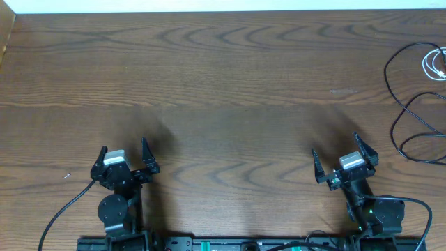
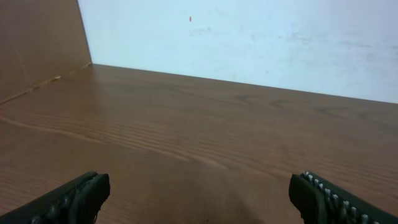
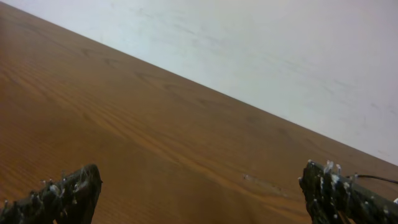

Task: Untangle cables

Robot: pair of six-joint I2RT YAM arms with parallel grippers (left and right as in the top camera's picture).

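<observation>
The cables lie at the table's far right edge in the overhead view. The long black cable (image 1: 394,129) runs in loose loops there. The shorter white cable (image 1: 426,64) is coiled just above it, partly cut off by the frame, and the two seem to cross near the top. My right gripper (image 1: 335,144) is open and empty, left of and nearer than the cables. A thin black strand (image 3: 379,178) shows beside its right finger. My left gripper (image 1: 124,145) is open and empty far to the left. Bare wood fills the gap of each gripper (image 2: 199,190) (image 3: 199,186).
A pale scuff (image 1: 343,91) marks the wooden table (image 1: 223,77) right of centre, and a tiny white speck (image 1: 67,176) lies near the left arm. A brown board (image 2: 37,43) stands along the left edge. A white wall (image 2: 249,37) backs the table.
</observation>
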